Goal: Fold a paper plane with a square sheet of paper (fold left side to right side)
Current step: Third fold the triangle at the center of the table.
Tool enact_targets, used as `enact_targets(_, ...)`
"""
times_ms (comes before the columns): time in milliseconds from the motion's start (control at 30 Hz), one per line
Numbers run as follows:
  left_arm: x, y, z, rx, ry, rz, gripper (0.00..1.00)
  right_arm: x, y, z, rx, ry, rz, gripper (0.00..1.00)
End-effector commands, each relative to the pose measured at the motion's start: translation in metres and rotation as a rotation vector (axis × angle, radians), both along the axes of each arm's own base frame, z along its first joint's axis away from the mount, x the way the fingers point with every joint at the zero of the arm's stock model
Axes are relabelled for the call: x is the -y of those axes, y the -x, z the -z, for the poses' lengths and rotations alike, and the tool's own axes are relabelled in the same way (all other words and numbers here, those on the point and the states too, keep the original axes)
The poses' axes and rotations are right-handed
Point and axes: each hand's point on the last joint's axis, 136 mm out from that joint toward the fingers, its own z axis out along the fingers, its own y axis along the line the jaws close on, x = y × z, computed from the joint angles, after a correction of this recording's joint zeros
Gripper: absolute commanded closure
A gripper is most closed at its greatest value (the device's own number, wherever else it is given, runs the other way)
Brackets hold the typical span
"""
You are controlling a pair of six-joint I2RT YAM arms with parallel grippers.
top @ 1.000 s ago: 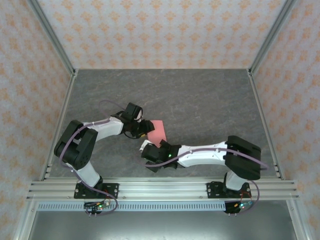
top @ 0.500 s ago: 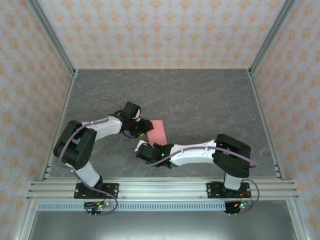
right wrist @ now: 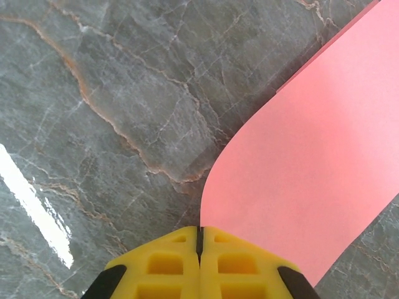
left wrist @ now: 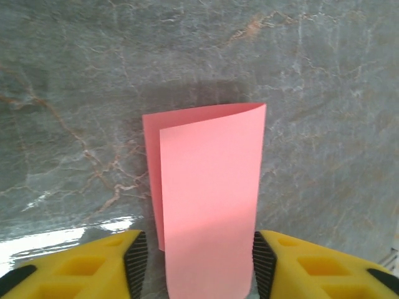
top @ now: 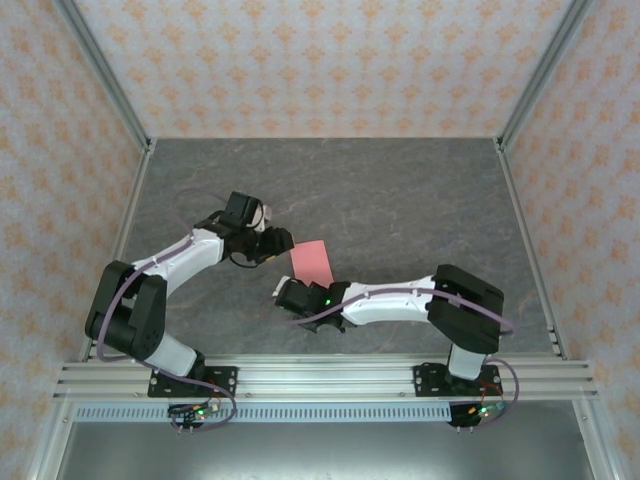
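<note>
The square sheet of paper (top: 311,260) is salmon pink and lies doubled over on the grey table, with its top layer (left wrist: 209,205) bowed up over the lower one. My left gripper (top: 272,241) stands just left of it and is open. In the left wrist view its yellow fingers (left wrist: 134,265) flank the raised layer without pinching it, the left gripper (left wrist: 197,265) straddling the paper's near end. My right gripper (top: 290,293) sits at the sheet's near corner. It is shut, and the curled pink sheet (right wrist: 312,168) rises straight from the seam of the right gripper (right wrist: 201,232).
The grey marbled table (top: 420,210) spreads open behind and to the right of the paper. Metal frame posts and patterned walls (top: 320,60) close in the sides and back. The right arm's forearm (top: 390,300) lies low across the front.
My right gripper has closed from wide open onto the paper's near edge. The left arm has drawn back to the left, off the sheet.
</note>
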Motion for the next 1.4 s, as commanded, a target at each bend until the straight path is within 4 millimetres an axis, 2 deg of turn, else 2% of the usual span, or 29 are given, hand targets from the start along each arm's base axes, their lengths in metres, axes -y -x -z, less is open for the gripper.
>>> enact_targets(0, 0.017, -0.008, -0.012, 0.033, 0.05, 0.068, 0.58, -0.001, -0.003, -0.017, -0.03, -0.06, 0.032, 1.0)
enact_targets(167, 0.043, -0.02, -0.004, 0.021, 0.065, 0.132, 0.7, -0.002, -0.005, -0.018, -0.054, -0.076, 0.043, 1.0)
enact_targets(267, 0.056, -0.031, 0.002, 0.015, 0.06, 0.16, 0.72, -0.002, -0.005, -0.017, -0.064, -0.074, 0.045, 1.0)
enact_targets(500, 0.075, -0.043, 0.04, -0.049, -0.003, 0.226, 0.77, -0.006, -0.004, -0.016, -0.112, -0.105, 0.061, 1.0)
enact_targets(567, 0.076, -0.044, 0.052, -0.07, -0.01, 0.228, 0.78, -0.007, -0.003, -0.016, -0.143, -0.123, 0.067, 1.0)
enact_targets(767, 0.076, -0.041, 0.069, -0.1, -0.026, 0.233, 0.79, -0.008, -0.003, -0.018, -0.234, -0.179, 0.085, 1.0)
enact_targets(967, 0.071, -0.036, 0.085, -0.13, -0.061, 0.241, 0.8, -0.003, -0.012, -0.02, -0.322, -0.246, 0.139, 1.0)
enact_targets(1367, 0.07, -0.03, 0.093, -0.145, -0.084, 0.257, 0.82, 0.018, -0.046, -0.017, -0.392, -0.334, 0.294, 1.0)
